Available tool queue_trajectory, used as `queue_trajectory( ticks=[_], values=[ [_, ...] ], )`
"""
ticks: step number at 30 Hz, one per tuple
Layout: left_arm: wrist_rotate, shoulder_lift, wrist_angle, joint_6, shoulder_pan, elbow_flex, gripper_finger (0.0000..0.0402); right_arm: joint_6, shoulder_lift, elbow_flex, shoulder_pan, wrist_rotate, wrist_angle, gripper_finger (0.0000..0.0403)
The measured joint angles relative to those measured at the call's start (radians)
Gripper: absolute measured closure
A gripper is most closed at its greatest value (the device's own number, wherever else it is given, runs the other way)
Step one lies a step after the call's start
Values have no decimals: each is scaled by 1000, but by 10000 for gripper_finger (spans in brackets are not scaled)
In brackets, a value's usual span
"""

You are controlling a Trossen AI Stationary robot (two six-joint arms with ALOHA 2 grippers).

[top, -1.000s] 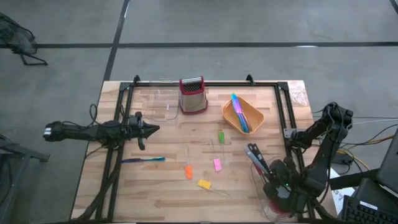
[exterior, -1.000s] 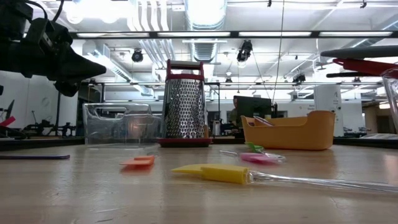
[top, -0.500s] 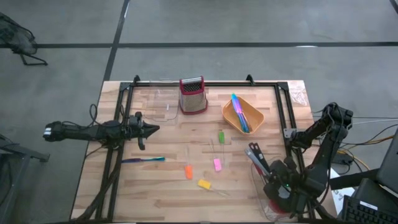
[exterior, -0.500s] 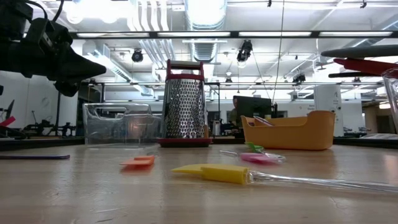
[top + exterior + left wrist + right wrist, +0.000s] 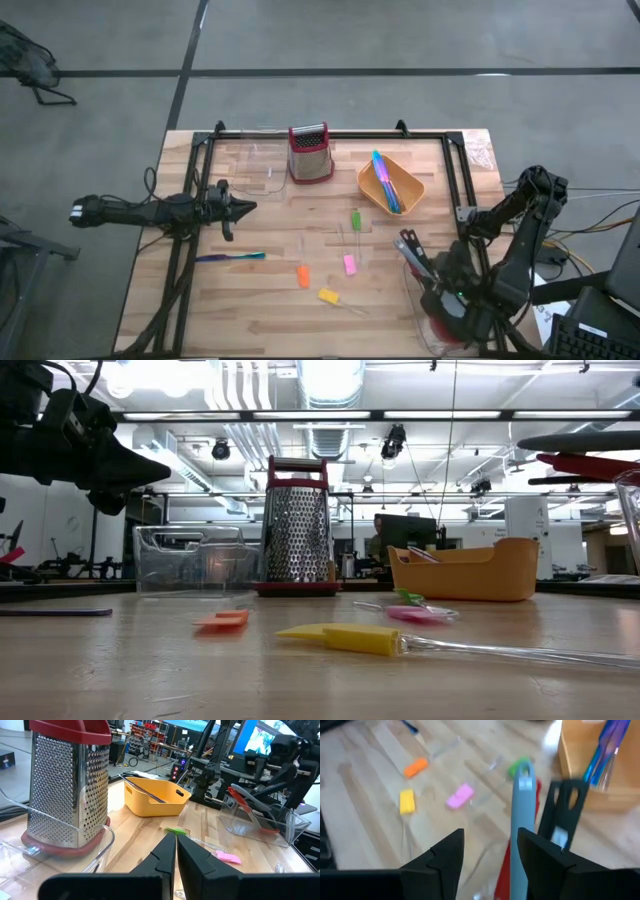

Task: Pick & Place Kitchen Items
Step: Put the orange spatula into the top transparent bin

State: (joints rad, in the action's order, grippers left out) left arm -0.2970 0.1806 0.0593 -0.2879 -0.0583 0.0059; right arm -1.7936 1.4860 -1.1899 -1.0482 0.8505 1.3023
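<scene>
High view first: the left tool (image 5: pixel 243 207) hangs over the left side of the bench (image 5: pixel 250 310), fingers pressed together with nothing between them, pointing toward the middle. Left wrist view confirms it, the two dark fingers (image 5: pixel 167 855) meet at a slim seam, with the steel grater (image 5: pixel 70 785) just beside them and the orange tray (image 5: pixel 155 797) farther off.

Over at the near right corner, the right tool (image 5: pixel 447 290) sits above the clear bin (image 5: pixel 420 320) that holds the long black and grey utensils (image 5: pixel 412 254). Right wrist view shows its fingers (image 5: pixel 445 860) spread apart, a grey handle (image 5: pixel 520 820) rising in the gap between them and a black spatula (image 5: pixel 565 815) just beside it; whether the fingers touch the handle, I cannot tell.

On the open bench: a blue and purple utensil (image 5: pixel 230 257) lies flat near the left tool, and the small pieces sit mid-bench, green (image 5: pixel 355 219) farthest back, pink (image 5: pixel 349 264), orange (image 5: pixel 303 276), yellow (image 5: pixel 328 296) nearest the front edge. The tray already carries blue and purple utensils (image 5: pixel 385 180). A second clear bin (image 5: pixel 250 165) stands left of the grater.
</scene>
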Motion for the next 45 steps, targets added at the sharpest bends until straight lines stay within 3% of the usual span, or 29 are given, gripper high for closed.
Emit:
queue_trajectory(
  ticks=[4,8,16,21,27,34,39,45],
  values=[
    [0,0,0,0,0,0,379,169,2,-13,85,54,-66,237],
    [0,0,0,0,0,0,381,490,-4,-18,173,152,-264,253],
    [0,0,0,0,0,0,379,1181,-5,-14,394,73,-690,316],
    [0,0,0,0,0,0,380,1493,-5,-9,524,-141,-888,352],
    [0,0,0,0,0,0,379,1655,-5,20,651,-335,-1041,383],
    [0,0,0,0,0,0,379,1683,4,39,747,-371,-1053,394],
    [0,0,4,0,0,0,380,1686,7,56,817,-584,-1102,394],
    [0,0,4,0,0,0,379,1767,8,107,876,-623,-1213,394]
  ],
)
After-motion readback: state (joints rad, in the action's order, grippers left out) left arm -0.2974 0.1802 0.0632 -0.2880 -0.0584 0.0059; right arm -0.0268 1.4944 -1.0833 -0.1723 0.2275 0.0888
